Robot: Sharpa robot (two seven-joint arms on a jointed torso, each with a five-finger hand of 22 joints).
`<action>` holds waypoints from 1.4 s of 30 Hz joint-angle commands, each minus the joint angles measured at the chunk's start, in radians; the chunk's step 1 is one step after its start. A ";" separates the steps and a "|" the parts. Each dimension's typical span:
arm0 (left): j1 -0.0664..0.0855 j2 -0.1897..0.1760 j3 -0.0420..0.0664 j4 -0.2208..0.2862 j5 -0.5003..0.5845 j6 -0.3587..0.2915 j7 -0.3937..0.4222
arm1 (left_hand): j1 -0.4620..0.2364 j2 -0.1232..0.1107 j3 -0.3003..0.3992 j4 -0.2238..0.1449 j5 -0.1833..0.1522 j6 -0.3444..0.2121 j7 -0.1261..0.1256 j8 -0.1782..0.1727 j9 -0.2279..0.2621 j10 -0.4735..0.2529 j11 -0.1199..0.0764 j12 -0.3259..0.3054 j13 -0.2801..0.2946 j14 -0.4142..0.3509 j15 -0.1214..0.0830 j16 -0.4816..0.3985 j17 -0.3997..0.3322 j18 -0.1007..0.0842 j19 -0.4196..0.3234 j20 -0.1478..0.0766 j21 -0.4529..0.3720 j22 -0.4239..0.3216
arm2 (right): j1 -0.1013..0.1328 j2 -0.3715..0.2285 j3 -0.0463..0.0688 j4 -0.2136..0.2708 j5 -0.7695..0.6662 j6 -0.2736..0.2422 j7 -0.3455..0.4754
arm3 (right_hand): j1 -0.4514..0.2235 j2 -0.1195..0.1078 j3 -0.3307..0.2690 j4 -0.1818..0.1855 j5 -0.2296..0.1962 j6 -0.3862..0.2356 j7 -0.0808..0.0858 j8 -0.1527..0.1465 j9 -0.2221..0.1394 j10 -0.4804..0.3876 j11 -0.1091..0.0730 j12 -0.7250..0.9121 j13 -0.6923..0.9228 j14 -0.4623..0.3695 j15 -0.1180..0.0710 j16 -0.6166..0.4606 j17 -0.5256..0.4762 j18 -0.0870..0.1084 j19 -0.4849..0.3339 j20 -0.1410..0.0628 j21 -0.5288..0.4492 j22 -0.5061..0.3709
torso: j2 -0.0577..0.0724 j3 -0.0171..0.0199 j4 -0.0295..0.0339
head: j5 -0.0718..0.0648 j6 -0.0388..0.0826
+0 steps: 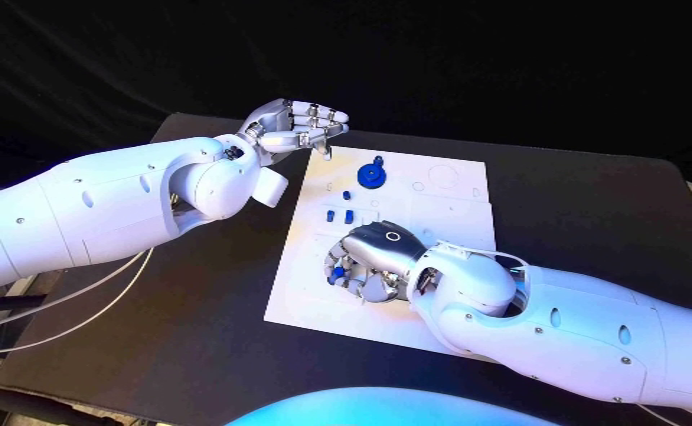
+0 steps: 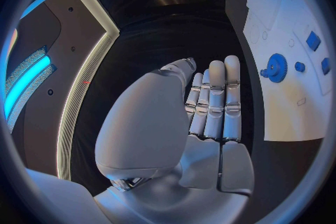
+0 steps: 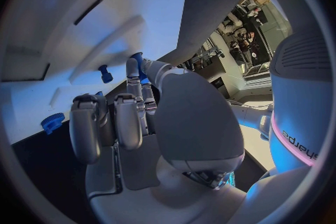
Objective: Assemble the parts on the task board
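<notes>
The right hand [image 1: 372, 261] lay nearest, well above the near left part of the white task board [image 1: 447, 206], palm down with its fingers [image 3: 128, 117] bent toward the plate. In the right wrist view a small blue part [image 3: 138, 61] sat at the tips of the thumb and a finger, seemingly pinched between them, though I could not tell for sure that it was gripped. In the head view a bit of blue [image 1: 336, 274] showed at the same hand's fingertips. The right wrist view also showed a small blue peg [image 3: 105, 73] standing on the board just beyond the fingers, and a ridged blue piece [image 3: 52, 122] near the board's edge.

Past the hand, toward the middle of the board, a few small blue pieces [image 1: 339, 214] lay close together on the white surface, apart from the hand. Farther on, a round blue gear [image 1: 372, 177] rested near the board's far left part; the left wrist view showed the gear [image 2: 276, 67] toothed, with small blue blocks [image 2: 313, 41] beside it.

Farthest off, the left hand [image 1: 300, 126] hovered above the black desk [image 1: 577, 196] just off the board's far left corner. Its fingers [image 2: 213, 101] lay straight and side by side, holding nothing and touching no part.
</notes>
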 commanded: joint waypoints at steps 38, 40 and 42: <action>0.001 -0.001 0.000 0.002 0.006 0.016 0.001 | -0.010 0.001 0.010 -0.004 0.005 -0.008 0.002 -0.002 -0.002 -0.010 0.000 0.008 -0.002 -0.006 0.002 -0.005 -0.002 0.006 -0.005 0.005 -0.001 0.001 | -0.004 0.005 -0.004 0.000 -0.024 -0.011 -0.034 | -0.085 -0.065 -0.018 0.002 0.006 -0.162 0.026 -0.075 -0.034 -0.017 0.005 -0.012 0.016 0.038 0.006 -0.003 0.000 -0.006 0.062 0.007 -0.011 0.220 | -0.001 0.0007 -0.0005 | 0.001 -0.003; 0.001 -0.001 0.000 0.002 0.006 0.016 0.001 | -0.010 0.001 0.010 -0.004 0.005 -0.008 0.002 -0.002 -0.002 -0.010 0.000 0.008 -0.002 -0.006 0.002 -0.005 -0.002 0.006 -0.005 0.005 -0.001 0.001 | -0.004 0.000 -0.004 0.007 -0.024 -0.037 -0.033 | -0.086 -0.069 -0.019 0.001 0.006 -0.191 0.025 -0.092 -0.041 -0.013 0.001 -0.009 0.020 0.039 0.002 -0.002 0.002 -0.007 0.063 0.005 -0.010 0.221 | 0.000 0.0009 -0.0004 | 0.001 -0.002; 0.001 -0.001 0.000 0.001 0.006 0.016 0.001 | -0.010 0.001 0.010 -0.004 0.005 -0.008 0.002 -0.002 -0.002 -0.010 0.000 0.008 -0.002 -0.006 0.002 -0.005 -0.002 0.006 -0.005 0.005 -0.001 0.001 | -0.005 -0.006 -0.004 0.016 -0.024 -0.061 -0.031 | -0.087 -0.071 -0.019 0.000 0.005 -0.208 0.021 -0.101 -0.045 -0.009 -0.002 -0.007 0.023 0.039 0.000 -0.002 0.002 -0.007 0.063 0.003 -0.010 0.221 | 0.000 0.0011 -0.0003 | 0.001 -0.002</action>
